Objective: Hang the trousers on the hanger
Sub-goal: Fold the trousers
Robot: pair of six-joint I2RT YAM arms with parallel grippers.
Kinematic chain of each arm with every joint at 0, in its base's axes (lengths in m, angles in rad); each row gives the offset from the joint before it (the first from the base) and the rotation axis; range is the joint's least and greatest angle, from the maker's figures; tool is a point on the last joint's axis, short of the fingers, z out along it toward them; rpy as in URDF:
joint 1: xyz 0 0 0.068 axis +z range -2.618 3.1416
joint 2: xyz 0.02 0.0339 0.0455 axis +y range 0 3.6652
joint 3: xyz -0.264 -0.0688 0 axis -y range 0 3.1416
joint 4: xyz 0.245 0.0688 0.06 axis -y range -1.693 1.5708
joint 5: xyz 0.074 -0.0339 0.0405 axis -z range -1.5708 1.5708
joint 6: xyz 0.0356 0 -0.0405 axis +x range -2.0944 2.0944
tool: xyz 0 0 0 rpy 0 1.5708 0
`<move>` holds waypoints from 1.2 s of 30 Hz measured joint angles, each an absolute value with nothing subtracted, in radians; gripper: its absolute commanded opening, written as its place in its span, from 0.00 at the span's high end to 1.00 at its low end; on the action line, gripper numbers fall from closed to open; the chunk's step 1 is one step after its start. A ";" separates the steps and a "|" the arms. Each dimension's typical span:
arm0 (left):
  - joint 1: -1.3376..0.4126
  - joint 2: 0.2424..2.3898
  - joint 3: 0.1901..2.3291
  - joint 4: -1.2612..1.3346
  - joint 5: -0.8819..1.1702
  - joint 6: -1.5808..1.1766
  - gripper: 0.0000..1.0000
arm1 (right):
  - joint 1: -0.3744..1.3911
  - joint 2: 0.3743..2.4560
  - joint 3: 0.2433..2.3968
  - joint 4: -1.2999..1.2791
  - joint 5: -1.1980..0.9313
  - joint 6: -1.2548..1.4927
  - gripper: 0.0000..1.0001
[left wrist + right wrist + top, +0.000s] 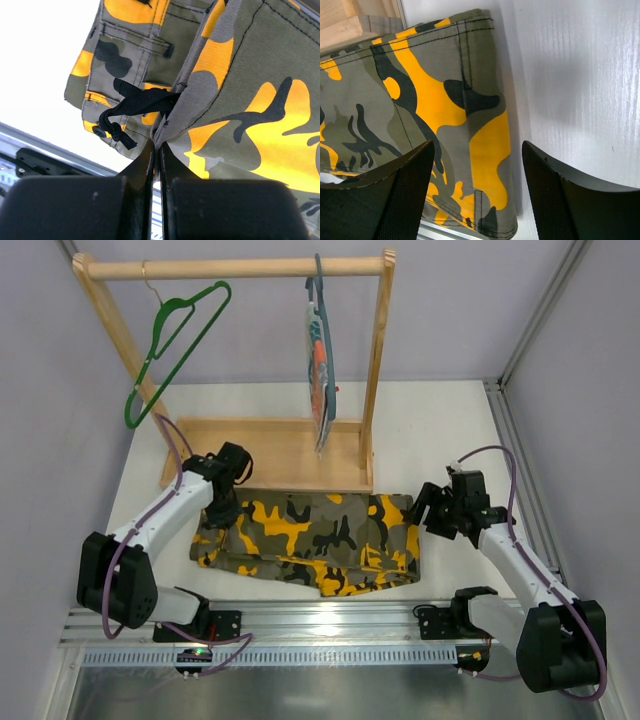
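The trousers (310, 540) lie folded on the table (450, 420), their long axis running left to right, just near of the wooden rack's base (270, 452) and between the two arms. In the left wrist view a pocket (135, 45) and a black strap (142, 102) show at the left end. That is probably the waist, though the fold hides much of it. The hanger (175, 345) hangs by its hook from the rack's rail at the far left, tilted, with its lower corner pointing down and left. It is well apart from the trousers.

The left arm reaches forward and bends down over the left end of the trousers, the left gripper (222, 508) pointing down at the cloth. The right arm reaches in from the right, and the right gripper (428, 508) sits at the right end of the trousers.

Only the left wrist view shows the grip. The jaws are pressed together, and a raised fold of camouflage cloth runs down into the seam between them, pinched there. The right wrist view shows what the overhead view hides. The jaws stand wide apart and hold nothing, with the stitched right edge of the trousers and bare table below the gap.
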State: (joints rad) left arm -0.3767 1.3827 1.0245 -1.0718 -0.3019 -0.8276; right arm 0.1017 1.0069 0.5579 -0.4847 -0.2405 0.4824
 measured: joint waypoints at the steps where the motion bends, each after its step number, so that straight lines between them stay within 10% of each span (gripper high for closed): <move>1: -0.372 1.383 1.024 -1.077 -0.313 -0.828 1.00 | 0.102 1.011 0.551 -0.478 -0.247 0.480 0.27; 21: -0.292 1.379 0.963 -1.038 -0.292 -0.778 1.00 | 0.102 1.088 0.464 -0.285 -0.397 0.479 0.28; 27: -0.286 1.379 0.938 -1.007 -0.273 -0.775 1.00 | 0.102 1.165 0.409 -0.224 -0.422 0.512 0.95; 36: -0.353 1.379 0.841 -0.863 -0.157 -0.813 1.00 | 0.086 1.043 0.488 -0.429 -0.187 0.559 0.96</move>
